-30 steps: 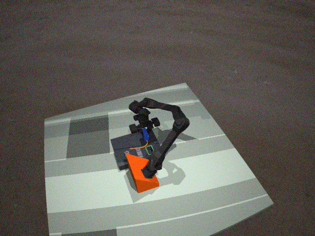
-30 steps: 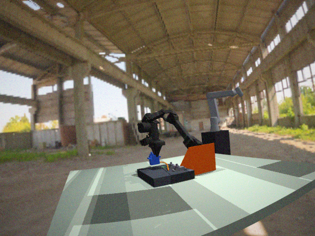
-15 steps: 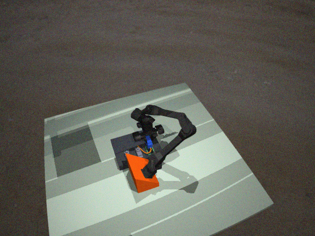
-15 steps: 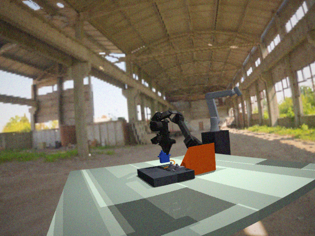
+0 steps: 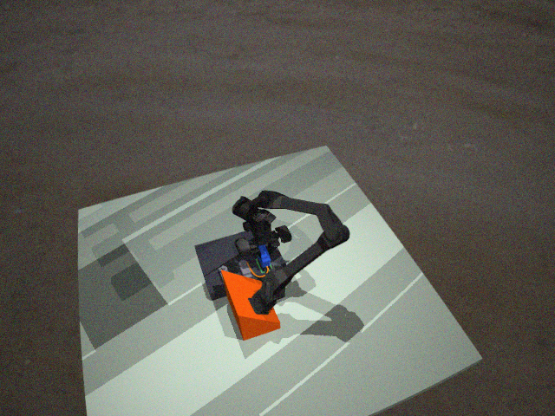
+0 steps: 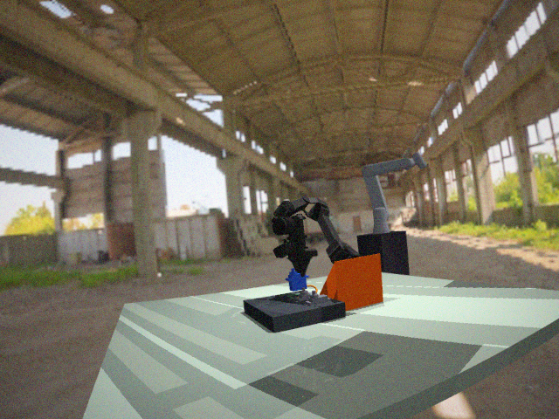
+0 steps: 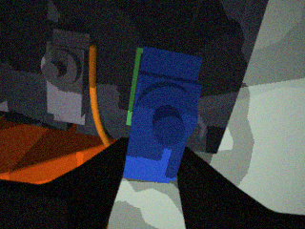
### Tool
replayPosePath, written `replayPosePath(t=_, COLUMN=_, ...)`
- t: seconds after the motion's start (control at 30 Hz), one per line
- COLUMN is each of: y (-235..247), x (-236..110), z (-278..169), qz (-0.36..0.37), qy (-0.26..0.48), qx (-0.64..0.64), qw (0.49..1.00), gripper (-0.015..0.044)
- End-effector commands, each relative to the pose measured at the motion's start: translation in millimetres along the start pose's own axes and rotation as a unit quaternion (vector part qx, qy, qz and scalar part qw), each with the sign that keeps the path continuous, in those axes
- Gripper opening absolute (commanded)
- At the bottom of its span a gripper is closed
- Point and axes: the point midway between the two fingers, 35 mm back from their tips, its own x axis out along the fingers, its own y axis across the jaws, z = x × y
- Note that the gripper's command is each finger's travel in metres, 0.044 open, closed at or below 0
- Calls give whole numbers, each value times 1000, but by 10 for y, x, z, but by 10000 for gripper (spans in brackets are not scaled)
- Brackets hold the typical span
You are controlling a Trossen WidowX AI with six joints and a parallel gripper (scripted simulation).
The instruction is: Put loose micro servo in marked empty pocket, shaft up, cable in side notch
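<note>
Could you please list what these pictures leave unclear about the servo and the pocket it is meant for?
- Pocket: in the wrist view the held blue servo covers all but one green edge.
- Servo cable: partly hidden in the wrist view.
- Fingertip contact: the end effector fingers are dark and cut off by the bottom edge.
- Height above the deck: too small in the exterior view.

Servo [image 6: 296, 279] hangs above deck [image 6: 293, 311], beside wedge [image 6: 354, 281].

micro servo [image 7: 163, 120]: blue | clamped in end effector [image 7: 152, 168] | above dark deck [image 6: 288, 311] | green-outlined pocket [image 7: 133, 86] just beside
</note>
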Motion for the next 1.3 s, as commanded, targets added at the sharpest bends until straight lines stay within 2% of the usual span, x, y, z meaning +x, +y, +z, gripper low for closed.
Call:
replayPosePath(t=0.0, y=-2, x=59, z=4, qz=-2, qy=-3, qx=-2, qw=1000, gripper=0)
replayPosePath(t=1.27, y=-7, x=334, z=5, qz=-2, qy=-3, qx=-1, qw=1000, gripper=0)
